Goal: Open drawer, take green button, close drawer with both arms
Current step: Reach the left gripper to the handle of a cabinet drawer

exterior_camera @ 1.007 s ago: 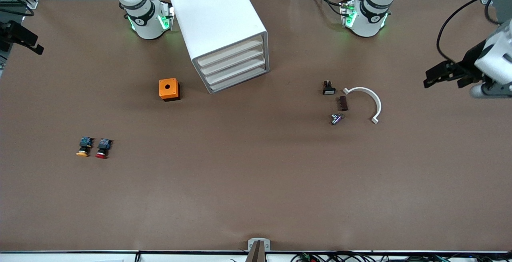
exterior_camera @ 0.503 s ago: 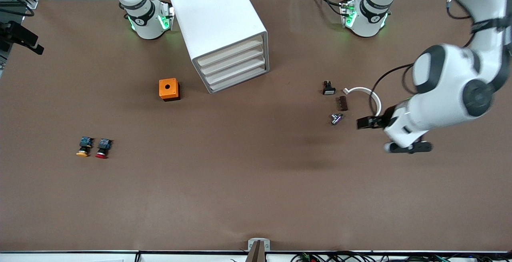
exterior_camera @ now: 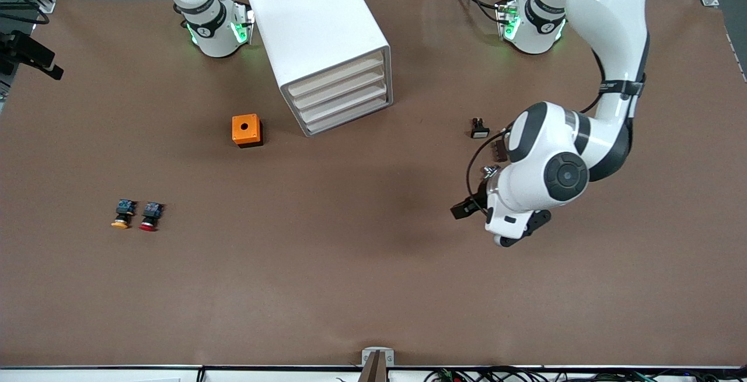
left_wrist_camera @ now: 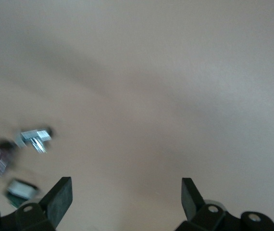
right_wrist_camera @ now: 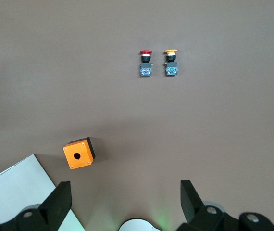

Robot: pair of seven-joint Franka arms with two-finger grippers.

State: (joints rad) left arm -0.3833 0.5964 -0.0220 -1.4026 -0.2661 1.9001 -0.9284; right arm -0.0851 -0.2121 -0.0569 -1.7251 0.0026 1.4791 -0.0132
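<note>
**Drawer shut, my left hand is the nearer one to its front**

The drawer (exterior_camera: 349,117) I must open is the lowest of four in the white cabinet (exterior_camera: 318,38), and it is closed, flush with the three above. The cabinet stands near my right arm's base, but it is turned: its drawer fronts look toward the front camera and slantwise toward my left arm's end of the table. The long axis of the drawer front runs along this slanted face, so I judge the pull must go out square to it, into the bare table in front of the cabinet.

My left gripper (exterior_camera: 467,207) hangs over the bare table, well apart from the cabinet, on the side the fronts look to. Its two fingers (left_wrist_camera: 60,197) are spread wide and hold nothing. Some small parts (left_wrist_camera: 35,136) lie close to it.

My right gripper (right_wrist_camera: 122,202) is at the far left edge of the front view; it is high up, off to the side of its own base beside the cabinet, looking down on the orange box (right_wrist_camera: 79,153) and the red-capped (right_wrist_camera: 145,62) and yellow-capped (right_wrist_camera: 170,62) buttons. Its fingers are also spread and empty. This arm waits.

The green button I cannot see anywhere; I suppose it is inside the closed drawer.
</note>
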